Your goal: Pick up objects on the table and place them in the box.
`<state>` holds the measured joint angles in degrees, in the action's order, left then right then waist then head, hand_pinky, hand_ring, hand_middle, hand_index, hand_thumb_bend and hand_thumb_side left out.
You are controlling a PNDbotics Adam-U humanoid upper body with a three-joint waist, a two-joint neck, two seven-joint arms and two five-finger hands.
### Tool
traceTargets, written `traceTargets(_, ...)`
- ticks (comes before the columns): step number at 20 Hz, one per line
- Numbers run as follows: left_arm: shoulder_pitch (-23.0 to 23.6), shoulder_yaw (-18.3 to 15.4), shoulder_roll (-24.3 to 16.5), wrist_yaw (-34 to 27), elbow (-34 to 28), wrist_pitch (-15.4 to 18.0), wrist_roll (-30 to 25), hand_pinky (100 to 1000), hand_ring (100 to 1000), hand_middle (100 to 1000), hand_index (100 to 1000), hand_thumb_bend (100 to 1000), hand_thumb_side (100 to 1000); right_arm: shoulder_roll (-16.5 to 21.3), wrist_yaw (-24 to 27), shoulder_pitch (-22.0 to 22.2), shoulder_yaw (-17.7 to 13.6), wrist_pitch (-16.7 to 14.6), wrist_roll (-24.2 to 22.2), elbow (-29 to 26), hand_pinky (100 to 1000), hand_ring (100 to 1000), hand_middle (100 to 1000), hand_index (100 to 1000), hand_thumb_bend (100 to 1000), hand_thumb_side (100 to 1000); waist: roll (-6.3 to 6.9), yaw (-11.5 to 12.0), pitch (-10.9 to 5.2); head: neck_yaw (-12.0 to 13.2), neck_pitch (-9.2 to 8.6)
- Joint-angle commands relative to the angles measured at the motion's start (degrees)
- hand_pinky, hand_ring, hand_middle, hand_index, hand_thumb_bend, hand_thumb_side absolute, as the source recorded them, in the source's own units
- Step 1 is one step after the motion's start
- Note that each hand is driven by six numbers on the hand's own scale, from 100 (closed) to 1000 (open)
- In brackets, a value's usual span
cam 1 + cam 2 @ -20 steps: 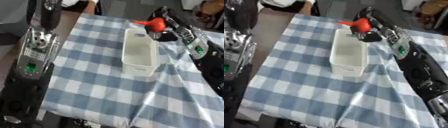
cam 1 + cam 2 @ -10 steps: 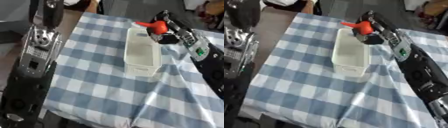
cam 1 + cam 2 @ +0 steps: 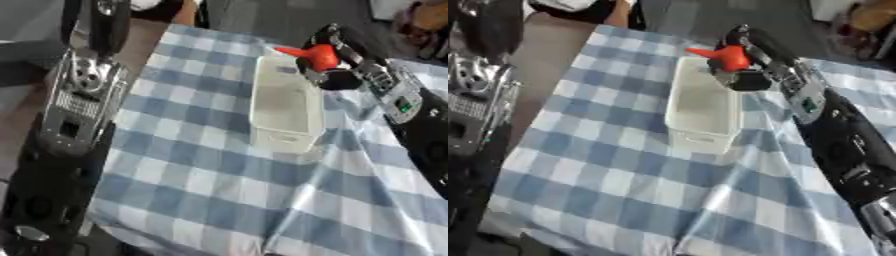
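A white oblong box (image 3: 283,107) stands on the blue-and-white checked cloth (image 3: 201,170), its inside showing nothing. My right hand (image 3: 336,64) hangs over the box's far right corner, fingers curled round a red-orange object (image 3: 317,56) with a pointed tip that sticks out to the left above the box's far rim. The right arm (image 3: 833,130) runs down the right side. My left arm (image 3: 74,100) shows along the left edge; its hand is partly out of view.
The cloth lies rumpled with folds at the right and lower right (image 3: 737,200). The table's bare brown edge (image 3: 544,45) shows at the far left. Dark clutter sits beyond the table's far edge.
My right hand has lowered the red-orange object a little. The camera has also shifted a little.
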<state>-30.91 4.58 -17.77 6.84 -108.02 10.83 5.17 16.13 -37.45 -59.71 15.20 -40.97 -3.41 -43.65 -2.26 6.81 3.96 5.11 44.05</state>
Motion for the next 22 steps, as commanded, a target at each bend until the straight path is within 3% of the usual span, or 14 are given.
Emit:
traceTargets(1,-1.1,0.1,-0.3,-0.1,-1.1,0.2,-0.1,709,688,861,919,286,1000,0.9,-1.4,-0.6,-0.3,-0.7,0.9,-1.0,100,100,100,163,100,514,0.25,0.0,-0.68,0.6,0.06)
traceTargets(6,-1.2,0.1,-0.2,-0.1,-1.1,0.1,-0.1,709,688,860,918,286,1000,0.3,-2.9,-0.1,-0.3,-1.5,1.8,-0.6,100,100,100,174,100,538,0.25,0.2,-0.6,0.7,0.06)
traceTargets(8,-1.3,0.1,-0.2,-0.1,-1.2,0.1,-0.1,708,688,860,918,286,1000,0.1,-3.3,0.0,-0.2,-2.1,2.0,-0.4,100,100,100,211,100,603,0.22,0.2,-0.58,0.7,0.06)
traceTargets(9,-1.3,0.1,-0.2,-0.1,-1.2,0.1,-0.1,708,688,860,918,287,1000,0.1,-3.5,0.0,-0.1,-2.5,2.0,-0.3,100,100,100,293,100,654,0.19,0.3,-0.57,0.8,0.06)
traceTargets(10,-1.3,0.1,-0.2,-0.1,-1.2,0.1,-0.1,708,688,860,918,286,1000,0.1,-3.5,0.0,-0.1,-2.9,1.9,-0.1,100,100,100,274,100,645,0.17,0.3,-0.57,0.8,0.06)
traceTargets(11,-1.3,0.1,-0.2,-0.1,-1.2,0.1,-0.1,708,688,860,918,286,1000,0.1,-3.6,0.0,-0.1,-3.3,1.5,0.1,100,100,204,421,100,725,0.15,0.3,-0.57,0.9,0.06)
traceTargets(12,-1.3,0.1,-0.2,-0.1,-1.2,0.1,-0.1,708,688,860,918,286,1000,0.2,-3.8,0.0,-0.2,-3.6,0.9,0.4,100,100,259,462,100,740,0.13,0.3,-0.58,0.9,0.06)
traceTargets(15,-1.3,0.1,-0.2,-0.1,-1.2,0.1,-0.1,708,688,860,918,286,1000,0.4,-4.1,-0.1,-0.6,-4.0,-0.5,0.9,100,289,447,581,100,791,0.14,0.2,-0.58,1.0,0.06)
traceTargets(16,-1.3,0.1,-0.2,-0.1,-1.2,0.1,-0.1,708,688,860,918,286,1000,0.4,-4.2,-0.1,-0.8,-3.9,-0.7,1.0,100,241,414,557,100,783,0.14,0.2,-0.58,1.0,0.06)
traceTargets(17,-1.3,0.1,-0.2,-0.1,-1.2,0.1,-0.1,708,688,860,918,286,1000,0.4,-4.3,0.0,-0.9,-3.9,-1.0,1.1,100,332,480,611,100,800,0.16,0.2,-0.57,1.0,0.06)
traceTargets(19,-1.3,0.1,-0.2,-0.1,-1.2,0.1,-0.1,708,688,860,918,286,1000,0.5,-4.6,0.0,-1.1,-3.7,-1.2,1.2,100,393,526,654,100,810,0.18,0.2,-0.56,1.0,0.06)
traceTargets(22,-1.2,0.1,-0.3,-0.1,-1.2,0.1,-0.1,708,688,860,918,287,1000,0.6,-5.2,0.0,-1.3,-3.5,-1.2,1.3,100,423,551,674,100,816,0.2,0.1,-0.54,1.1,0.06)
